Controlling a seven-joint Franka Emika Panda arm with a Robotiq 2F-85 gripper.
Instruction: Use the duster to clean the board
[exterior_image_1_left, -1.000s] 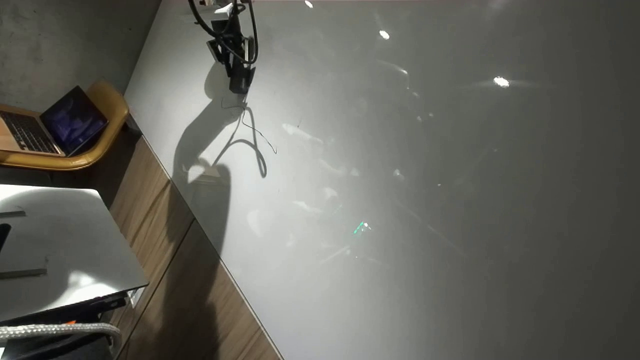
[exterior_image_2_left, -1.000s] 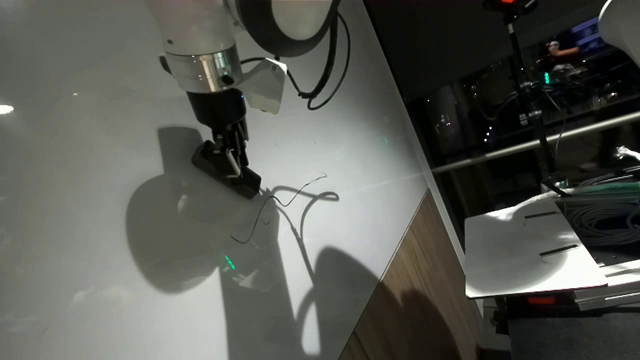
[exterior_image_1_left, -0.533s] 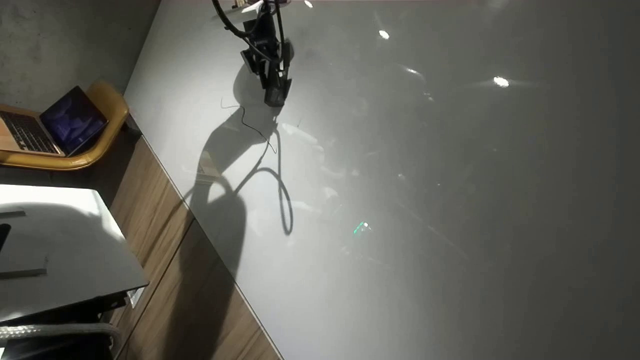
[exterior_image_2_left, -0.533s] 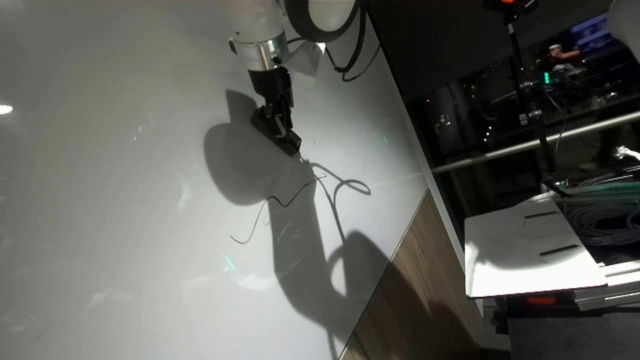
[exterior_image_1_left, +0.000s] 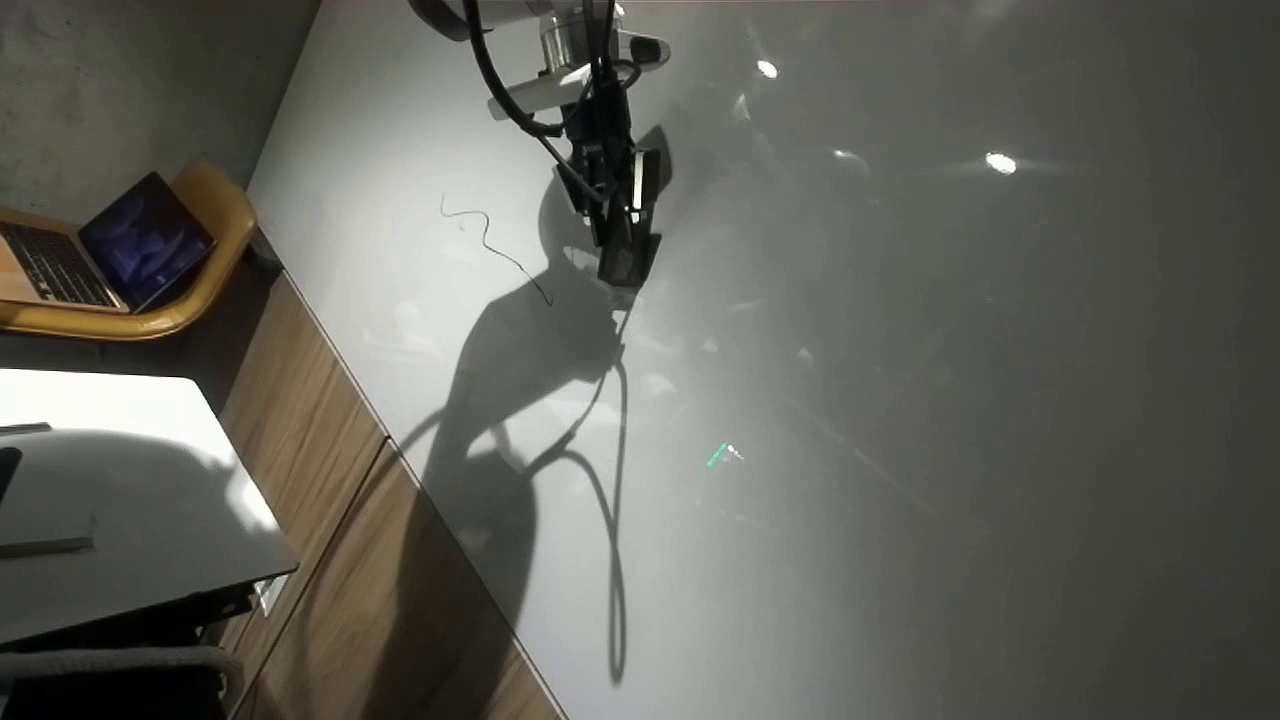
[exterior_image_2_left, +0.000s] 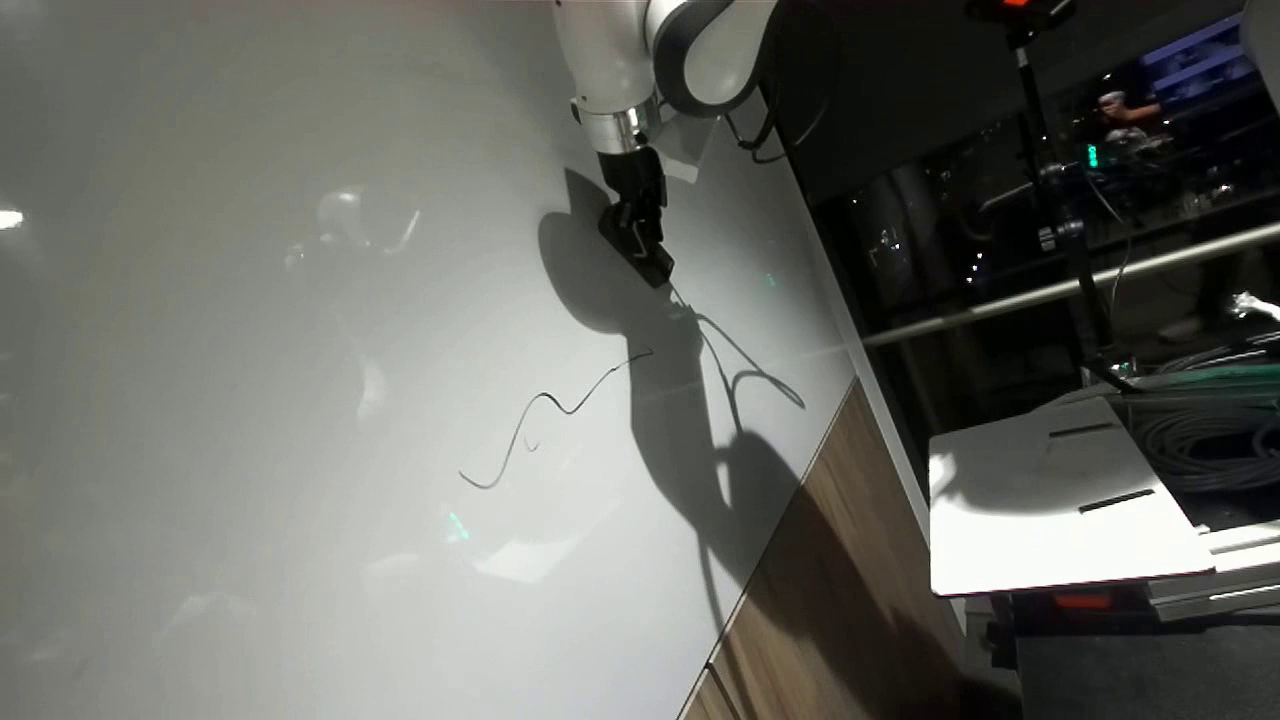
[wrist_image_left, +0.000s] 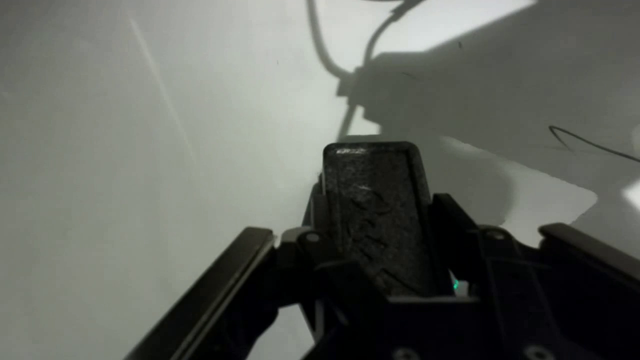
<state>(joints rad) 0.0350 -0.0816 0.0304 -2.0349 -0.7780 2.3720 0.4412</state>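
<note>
- left side of an exterior view, the thin wavy dark marker line (exterior_image_1_left: 521, 267) on the very large glossy white-grey whiteboard (exterior_image_1_left: 900, 580) looks the same as a second ago, full length, so I'd say nothing's come off it yet, though a soft grey shadow (exterior_image_1_left: 545, 330) has mostly slid away from it
- middle, the small dark grey-black oblong duster (exterior_image_1_left: 627, 262) has swung over to the right of that line, and the wrist view has the black two-fingered gripper (wrist_image_left: 378, 212) clamped on it, a finger each side, can't tell if it's actually pressed to the board
- right, bright white glare spots (exterior_image_1_left: 1001, 163) on the same board, so my guess is the duster's gotta come back left onto that line to do much good
</note>
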